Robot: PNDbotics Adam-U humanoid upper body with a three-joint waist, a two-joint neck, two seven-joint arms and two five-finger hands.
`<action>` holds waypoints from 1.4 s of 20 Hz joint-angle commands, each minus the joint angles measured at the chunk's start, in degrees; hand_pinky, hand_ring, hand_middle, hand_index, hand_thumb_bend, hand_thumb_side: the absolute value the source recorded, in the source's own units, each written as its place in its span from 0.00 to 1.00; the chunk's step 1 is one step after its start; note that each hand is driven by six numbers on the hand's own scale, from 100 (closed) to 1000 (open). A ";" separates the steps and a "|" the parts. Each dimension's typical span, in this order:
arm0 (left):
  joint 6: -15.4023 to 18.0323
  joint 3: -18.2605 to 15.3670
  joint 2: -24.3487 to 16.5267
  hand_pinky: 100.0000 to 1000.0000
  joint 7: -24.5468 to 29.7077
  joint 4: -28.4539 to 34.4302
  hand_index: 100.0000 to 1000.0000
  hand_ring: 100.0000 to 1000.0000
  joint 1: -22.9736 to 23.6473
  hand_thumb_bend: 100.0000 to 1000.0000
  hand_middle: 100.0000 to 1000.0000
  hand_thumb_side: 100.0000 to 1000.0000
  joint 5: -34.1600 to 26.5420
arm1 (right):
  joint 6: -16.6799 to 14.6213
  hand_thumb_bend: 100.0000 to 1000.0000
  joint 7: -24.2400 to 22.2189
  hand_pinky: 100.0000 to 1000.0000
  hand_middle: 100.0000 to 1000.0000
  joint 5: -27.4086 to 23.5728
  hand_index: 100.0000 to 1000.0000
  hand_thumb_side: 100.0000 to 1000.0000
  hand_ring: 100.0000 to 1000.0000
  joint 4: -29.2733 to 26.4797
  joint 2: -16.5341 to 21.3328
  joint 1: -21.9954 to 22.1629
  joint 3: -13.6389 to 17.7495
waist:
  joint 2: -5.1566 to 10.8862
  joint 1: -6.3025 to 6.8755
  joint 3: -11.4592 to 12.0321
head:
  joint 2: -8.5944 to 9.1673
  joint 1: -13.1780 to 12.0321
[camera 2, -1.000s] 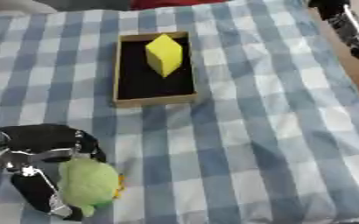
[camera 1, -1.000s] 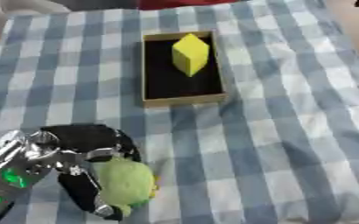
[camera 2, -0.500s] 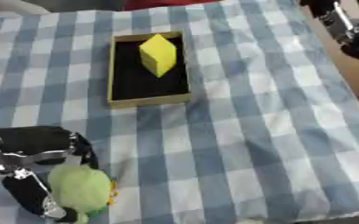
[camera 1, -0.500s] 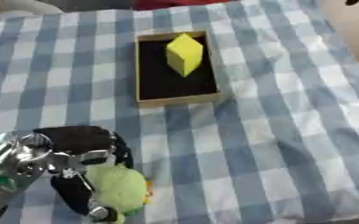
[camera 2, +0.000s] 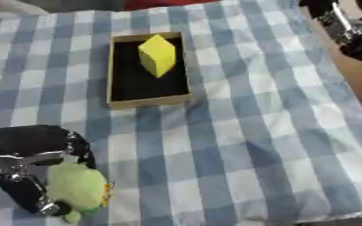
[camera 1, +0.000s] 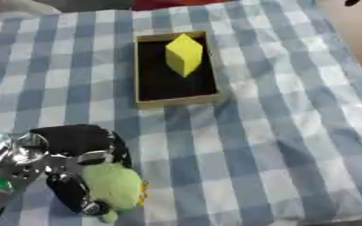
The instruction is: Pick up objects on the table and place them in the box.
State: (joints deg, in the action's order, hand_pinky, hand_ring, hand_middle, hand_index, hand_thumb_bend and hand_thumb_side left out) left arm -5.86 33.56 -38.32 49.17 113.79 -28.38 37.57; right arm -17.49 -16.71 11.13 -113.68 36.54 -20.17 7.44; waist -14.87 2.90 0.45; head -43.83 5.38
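A shallow box [camera 1: 148, 102] with a black inside and tan rim lies on the checked cloth at the upper middle. A yellow block [camera 1: 184, 54] stands inside it toward the far end. At the lower left my left hand [camera 1: 69, 155] is curled round a pale green soft toy [camera 1: 116, 186], which sits low over the cloth near the front edge. Part of my right arm [camera 2: 346, 24] shows at the upper right corner beyond the table; its hand can be made out.
A blue and white checked cloth [camera 1: 277, 132] covers the table. Bare brown floor [camera 1: 354, 39] lies past the table's right edge. A red thing [camera 1: 176, 3] shows at the far edge.
The whole picture has shifted a little, so the head moved. My left hand stays round the green toy at the lower left, sitting slightly further left in view.
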 commanded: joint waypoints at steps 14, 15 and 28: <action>3.95 -5.05 -5.20 0.66 -2.73 0.80 0.64 0.68 -3.92 0.27 0.45 0.00 -5.28 | 0.17 0.00 0.45 0.51 0.66 0.17 0.75 0.92 0.66 -0.91 1.33 -0.28 0.96 | 1.25 -0.08 0.54 | -0.29 0.48; 4.21 -5.40 -5.34 0.66 -2.88 0.80 0.64 0.68 -4.53 0.27 0.45 0.00 -5.59 | 0.18 0.00 0.46 0.51 0.66 0.19 0.75 0.92 0.66 -0.91 1.36 -0.28 0.97 | 1.25 -0.07 0.56 | -0.29 0.51; -3.38 -10.33 -1.53 0.66 -7.71 0.80 0.62 0.67 -20.74 0.21 0.43 0.00 -6.58 | 0.01 0.00 0.28 0.51 0.66 0.04 0.75 0.92 0.66 -0.91 1.11 -1.17 0.74 | 0.61 -0.12 -0.24 | -0.29 -0.41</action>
State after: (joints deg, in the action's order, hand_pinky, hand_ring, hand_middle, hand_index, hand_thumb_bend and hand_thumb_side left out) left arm -8.21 24.15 -39.56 41.84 113.79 -47.92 31.78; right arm -17.35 -16.44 11.29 -113.68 36.54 -20.54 7.75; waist -15.16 3.02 0.20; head -43.83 5.31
